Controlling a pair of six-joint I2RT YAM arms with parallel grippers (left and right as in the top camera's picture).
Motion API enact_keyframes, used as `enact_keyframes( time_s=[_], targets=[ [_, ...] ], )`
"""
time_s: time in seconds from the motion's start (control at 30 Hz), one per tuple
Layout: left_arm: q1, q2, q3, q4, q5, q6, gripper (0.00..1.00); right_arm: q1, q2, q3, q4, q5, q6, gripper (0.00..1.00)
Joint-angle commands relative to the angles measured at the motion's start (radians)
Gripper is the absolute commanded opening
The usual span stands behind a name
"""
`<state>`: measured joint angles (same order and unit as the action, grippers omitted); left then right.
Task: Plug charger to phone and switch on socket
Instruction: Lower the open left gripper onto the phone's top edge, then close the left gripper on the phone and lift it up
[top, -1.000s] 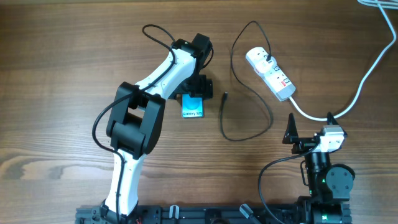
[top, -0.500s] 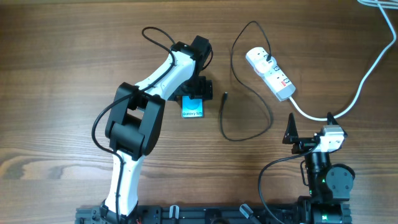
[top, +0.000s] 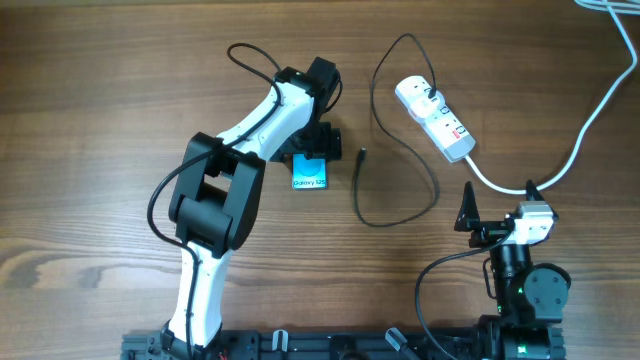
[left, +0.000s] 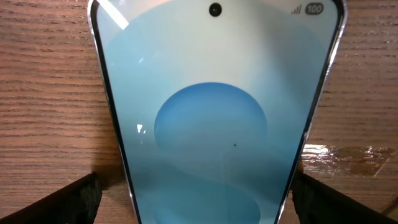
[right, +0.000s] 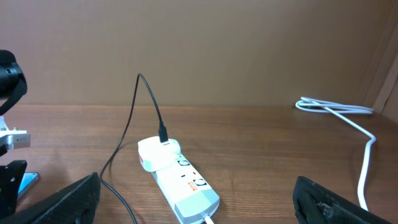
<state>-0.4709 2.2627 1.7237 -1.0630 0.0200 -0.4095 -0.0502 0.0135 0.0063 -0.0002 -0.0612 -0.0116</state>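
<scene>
Overhead view: the left gripper (top: 312, 150) hangs over the top end of the phone (top: 311, 174), which lies screen-up near the middle of the wooden table (top: 90, 90). The charger (top: 436, 188) loops from the socket (top: 436, 119) round to its loose plug tip, just right of the phone and not touching it. A thick white cord (top: 580, 150) runs from the socket to the far right corner. The right gripper (top: 498, 200) sits near the table's front edge, below the socket.

Left wrist view: the glowing phone fills the frame, with the fingertips (left: 78, 199) spread at either side of it; whether they touch its edges is unclear.

Right wrist view: the socket lies ahead with the charger's black plug seated in its far end. The fingers (right: 336, 202) are wide apart, with nothing between them.
</scene>
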Motion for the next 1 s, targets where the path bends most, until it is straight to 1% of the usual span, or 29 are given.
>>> enact_keyframes(
  time_s=[0.0, 0.07, 0.2, 0.27, 0.5, 0.57, 0.63, 0.8, 0.97],
  targets=[
    [0.005, 0.029, -0.039, 0.013, 0.009, -0.018, 0.99, 0.005, -0.006, -0.001, 0.001, 0.011, 0.012, 1.0],
    [0.005, 0.029, -0.039, 0.013, 0.009, -0.018, 0.96, 0.005, -0.006, -0.001, 0.001, 0.011, 0.012, 0.99],
    [0.005, 0.029, -0.039, 0.013, 0.009, -0.018, 0.95, 0.005, -0.006, -0.001, 0.001, 0.012, 0.012, 1.0],
    [0.004, 0.029, -0.039, 0.013, 0.009, -0.018, 0.92, 0.005, -0.006, -0.001, 0.001, 0.011, 0.012, 1.0],
    [0.004, 0.029, -0.039, 0.014, 0.009, -0.018, 0.88, 0.005, -0.006, -0.001, 0.001, 0.012, 0.012, 1.0],
    [0.004, 0.029, -0.039, 0.016, 0.009, -0.018, 0.82, 0.005, -0.006, -0.001, 0.001, 0.011, 0.012, 1.0],
    [0.004, 0.029, -0.039, 0.016, 0.009, -0.018, 0.8, 0.005, -0.006, -0.001, 0.001, 0.011, 0.012, 1.0],
    [0.004, 0.029, -0.039, 0.017, 0.009, -0.018, 0.79, 0.005, -0.006, -0.001, 0.001, 0.011, 0.012, 1.0],
    [0.004, 0.029, -0.039, 0.021, 0.009, -0.019, 0.74, 0.005, -0.006, -0.001, 0.001, 0.011, 0.012, 1.0]
  ],
)
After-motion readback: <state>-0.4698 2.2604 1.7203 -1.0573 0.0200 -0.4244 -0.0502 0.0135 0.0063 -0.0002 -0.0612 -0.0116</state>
